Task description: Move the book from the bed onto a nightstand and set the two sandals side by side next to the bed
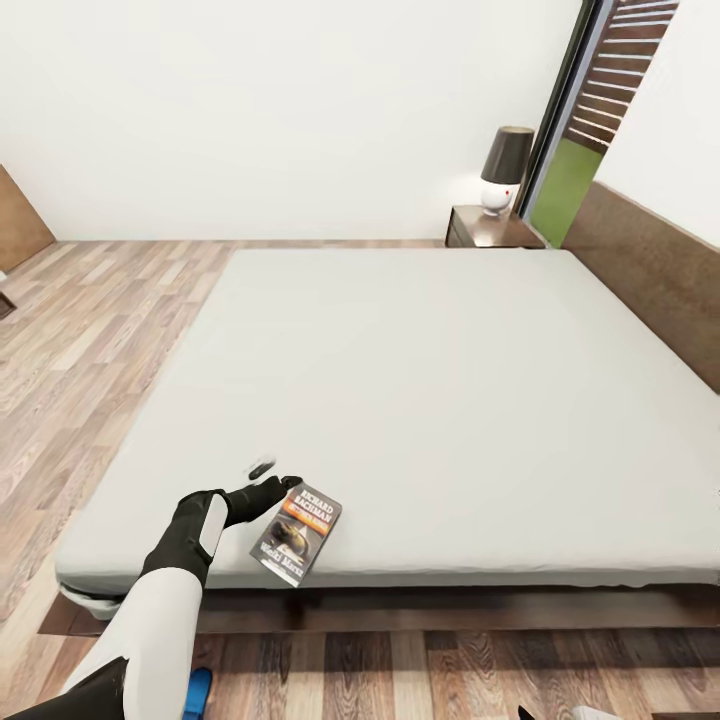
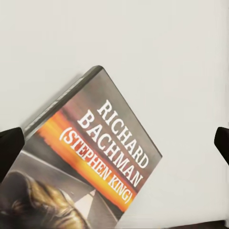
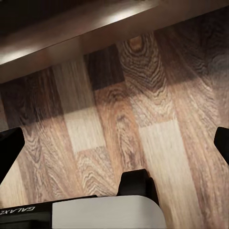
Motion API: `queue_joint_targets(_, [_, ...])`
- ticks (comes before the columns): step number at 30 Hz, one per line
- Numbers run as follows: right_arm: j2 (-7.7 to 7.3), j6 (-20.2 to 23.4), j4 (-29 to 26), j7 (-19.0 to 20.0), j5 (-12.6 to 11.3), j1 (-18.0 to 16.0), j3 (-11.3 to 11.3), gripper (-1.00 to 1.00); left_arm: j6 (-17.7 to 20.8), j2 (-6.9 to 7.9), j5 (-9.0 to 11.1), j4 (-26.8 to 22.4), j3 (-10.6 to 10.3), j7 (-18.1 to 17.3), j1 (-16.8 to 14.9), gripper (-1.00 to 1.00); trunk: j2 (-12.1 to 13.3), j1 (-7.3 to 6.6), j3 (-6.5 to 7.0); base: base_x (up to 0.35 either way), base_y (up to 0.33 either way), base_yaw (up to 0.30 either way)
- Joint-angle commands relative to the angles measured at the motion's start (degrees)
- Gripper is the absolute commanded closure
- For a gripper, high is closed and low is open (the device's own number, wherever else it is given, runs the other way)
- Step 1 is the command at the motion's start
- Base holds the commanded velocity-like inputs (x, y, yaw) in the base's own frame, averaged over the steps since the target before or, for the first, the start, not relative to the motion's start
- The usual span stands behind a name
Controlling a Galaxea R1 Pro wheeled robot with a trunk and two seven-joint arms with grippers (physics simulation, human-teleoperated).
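The book [image 1: 297, 535] lies face up at the near edge of the bed's grey mattress [image 1: 430, 400], its dark cover showing "RICHARD BACHMAN" over an orange band. My left gripper [image 1: 274, 477] hovers open just beyond the book's top left corner. In the left wrist view the book [image 2: 90, 157] sits between the spread fingertips [image 2: 9, 148], not gripped. A blue sandal [image 1: 197, 690] pokes out on the floor by my left arm. A nightstand [image 1: 490, 228] stands at the bed's far corner. My right gripper [image 3: 114, 148] hangs open over the wood floor [image 3: 157, 124].
A lamp [image 1: 505, 168] with a dark shade stands on the nightstand. The brown headboard [image 1: 650, 270] runs along the right. A tall window [image 1: 600, 110] shows fence and grass. The dark bed frame [image 1: 400, 605] edges the plank floor [image 1: 90, 330] in front of me.
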Motion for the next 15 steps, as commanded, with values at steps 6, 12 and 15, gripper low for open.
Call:
queue_joint_targets(6, [-0.03,-0.2,0.1,0.3,-0.6,0.0,0.4,-1.00,0.4,-0.10,-0.1,-0.1,0.4,-0.3,-0.1,-1.00,2.4,-1.33,1.04,0.000,0.000,0.000])
queue_joint_targets(12, [-0.03,-0.2,0.1,0.2,-0.6,0.0,0.4,-1.00,0.4,-0.08,-0.1,-0.1,0.4,-0.3,-0.1,-1.00,4.8,-2.64,2.12,0.000,0.000,0.000])
queue_joint_targets(15, [-0.03,-0.2,0.1,0.2,-0.6,0.0,0.4,-1.00,0.4,-0.07,-0.1,-0.1,0.4,-0.3,-0.1,-1.00,6.0,-3.30,2.66,0.000,0.000,0.000])
